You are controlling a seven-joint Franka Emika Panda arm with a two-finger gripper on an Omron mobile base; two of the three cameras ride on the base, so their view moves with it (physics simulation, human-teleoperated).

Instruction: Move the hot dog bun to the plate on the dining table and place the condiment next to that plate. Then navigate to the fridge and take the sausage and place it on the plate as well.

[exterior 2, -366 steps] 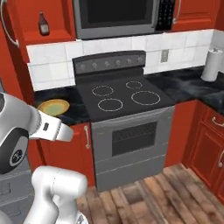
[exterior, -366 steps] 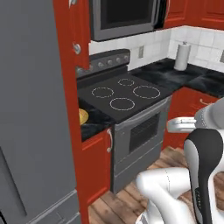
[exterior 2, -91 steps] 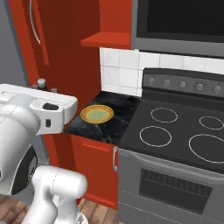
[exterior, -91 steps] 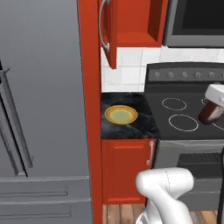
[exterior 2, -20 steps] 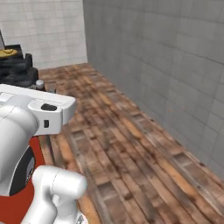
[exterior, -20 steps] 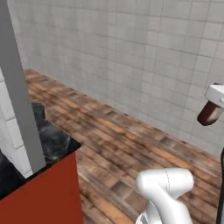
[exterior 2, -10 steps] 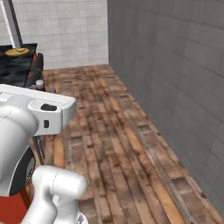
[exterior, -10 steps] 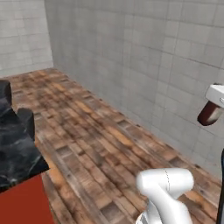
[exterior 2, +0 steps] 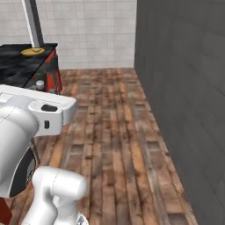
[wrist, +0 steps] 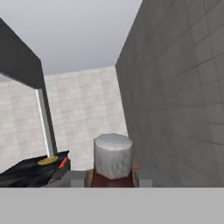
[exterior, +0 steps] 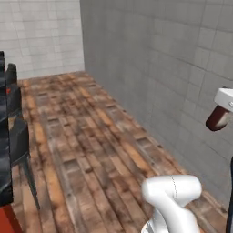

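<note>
My claw (wrist: 113, 179) is pinched on the condiment (wrist: 113, 161), whose pale cap stands up between my fingertips (wrist: 75, 178); from the left base view the dark red-brown body (exterior: 219, 119) hangs under my hand, carried high so it clears everything while the base drives. Ahead of the claw and off to one side lies the black tabletop (wrist: 30, 169) of the dining table, with the plate (wrist: 47, 161) on it, well apart from me. I judge the bottle is kept clamped and upright for setting down beside that plate.
</note>
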